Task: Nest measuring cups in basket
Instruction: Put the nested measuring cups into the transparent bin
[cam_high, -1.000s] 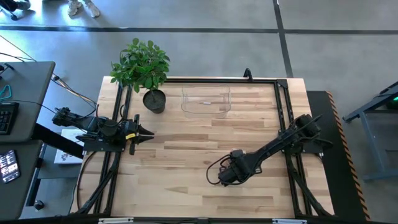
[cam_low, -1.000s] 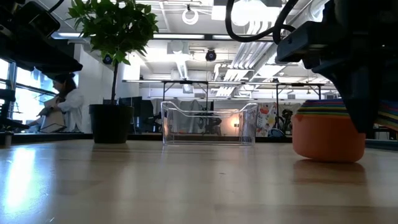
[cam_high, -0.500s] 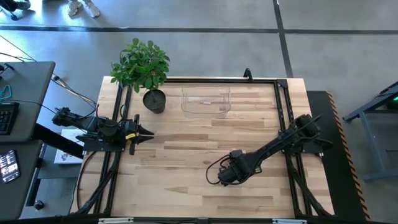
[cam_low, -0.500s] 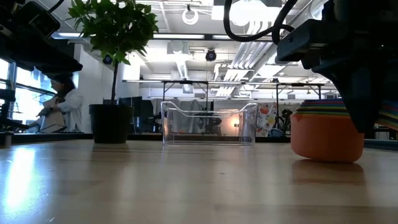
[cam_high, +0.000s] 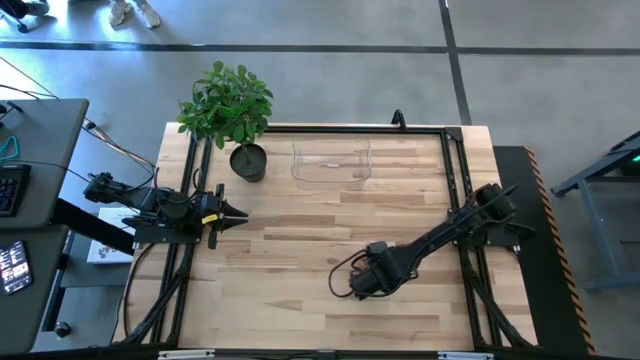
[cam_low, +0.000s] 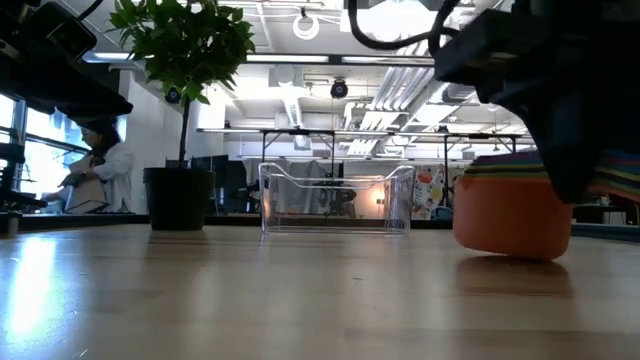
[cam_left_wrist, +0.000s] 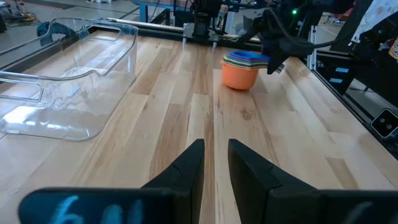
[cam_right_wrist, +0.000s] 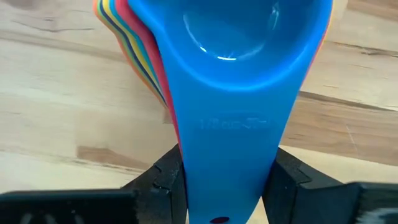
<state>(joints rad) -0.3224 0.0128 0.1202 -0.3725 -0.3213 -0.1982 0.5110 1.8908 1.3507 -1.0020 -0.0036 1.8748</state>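
Measuring cups: one nested stack, orange outermost, blue innermost, low over the near-centre of the table, apparently just off the wood.

Right gripper: clamped on the stacked flat handles, blue handle uppermost, which run straight back between the fingers.

Basket: clear, with nothing in it, at the far edge of the table, well apart from the stack and slightly to the robot's left; long side across the table.

Plant pot: just beside the basket.

Left gripper: parked at the left edge, fingers nearly together, holding nothing.

Judgement: the right arm alone carries; the move is forward.
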